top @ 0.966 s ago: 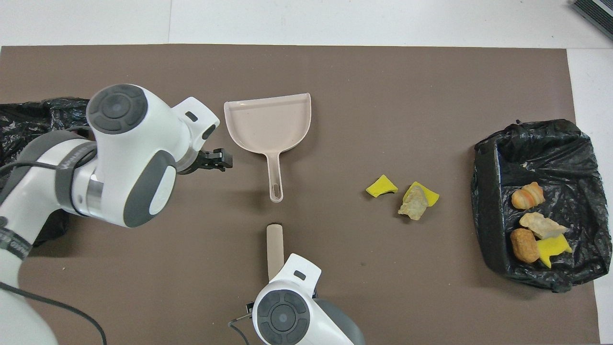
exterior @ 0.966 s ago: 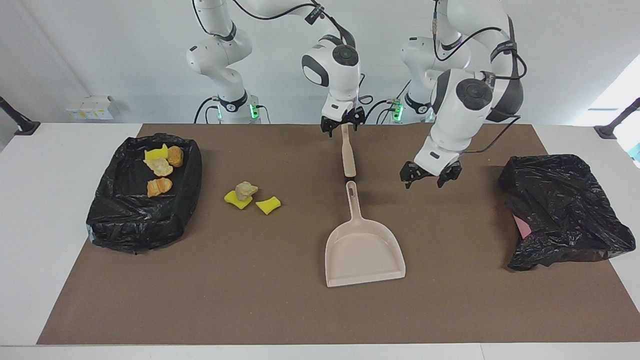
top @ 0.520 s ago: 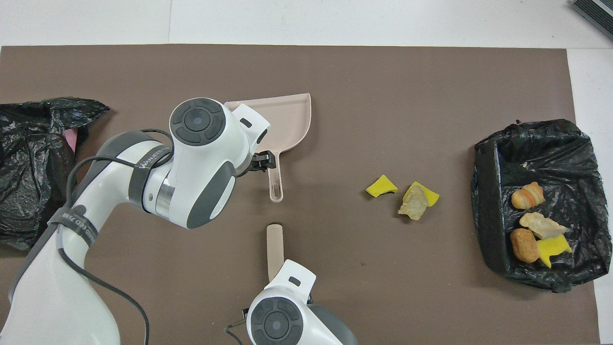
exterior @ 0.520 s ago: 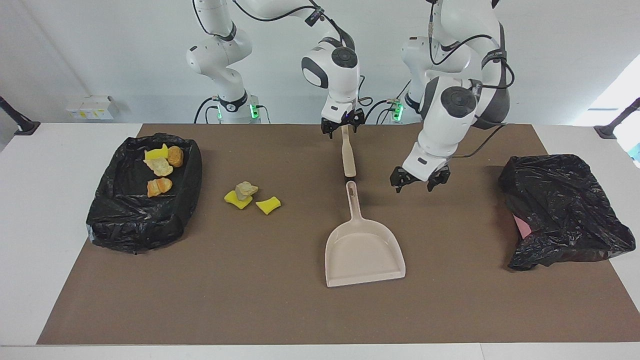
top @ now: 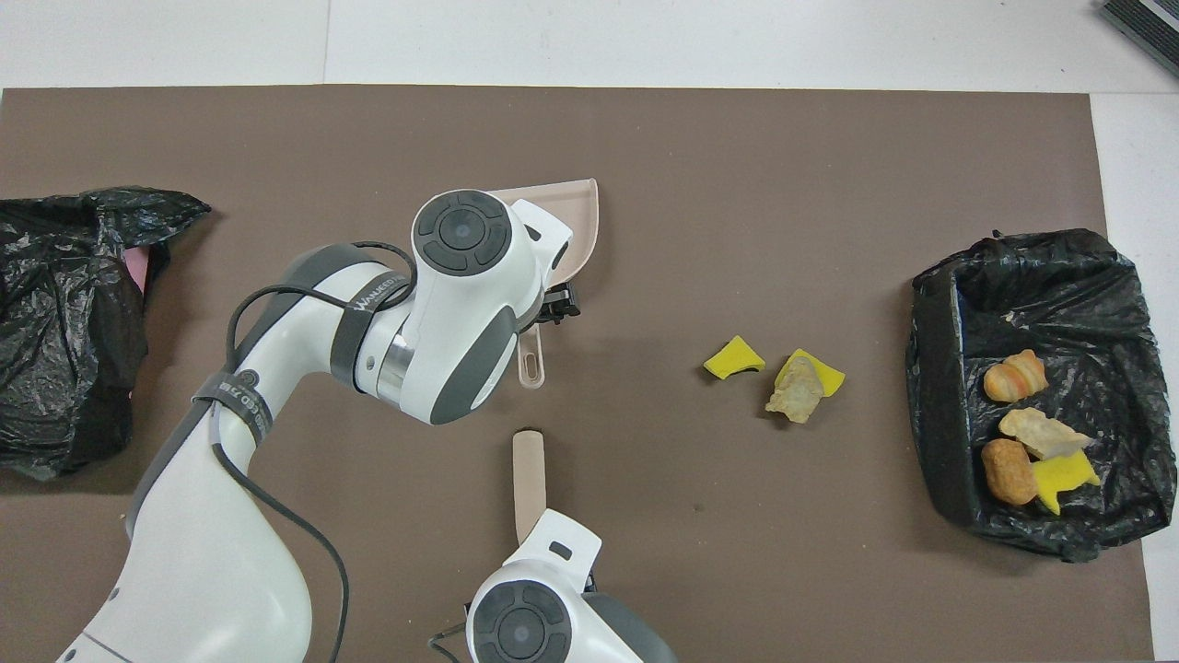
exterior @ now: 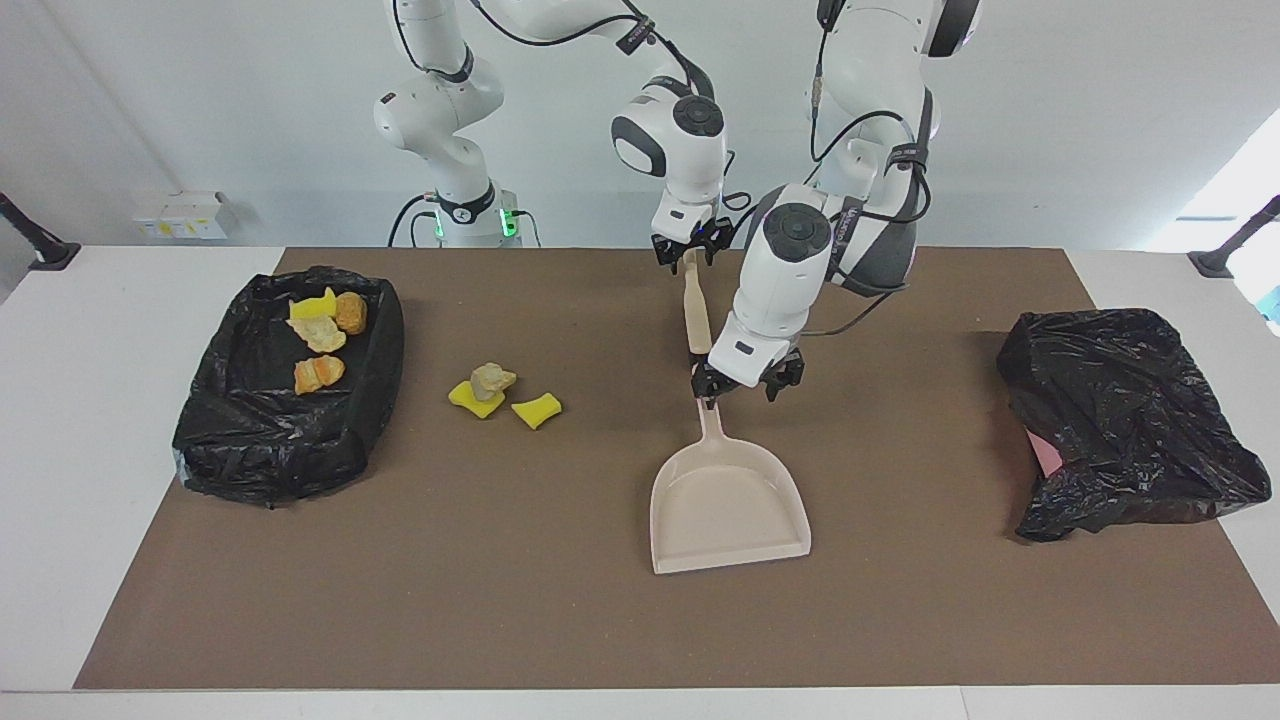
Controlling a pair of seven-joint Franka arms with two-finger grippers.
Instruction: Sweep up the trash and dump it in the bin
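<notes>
While the left tool hangs open over the beige dustpan handle, the right tool, at the brush handle, shows no readable grip.

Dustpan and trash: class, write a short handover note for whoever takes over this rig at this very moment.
Left tool: open, still well above the handle of the empty dustpan, holding nothing.
Right tool: at the robots' end of the beige brush handle.
Done: four trash lumps lie in the black-lined bin.
Left to do: three lumps sit on the mat beside the bin; sweep them into the dustpan and dump them.
</notes>
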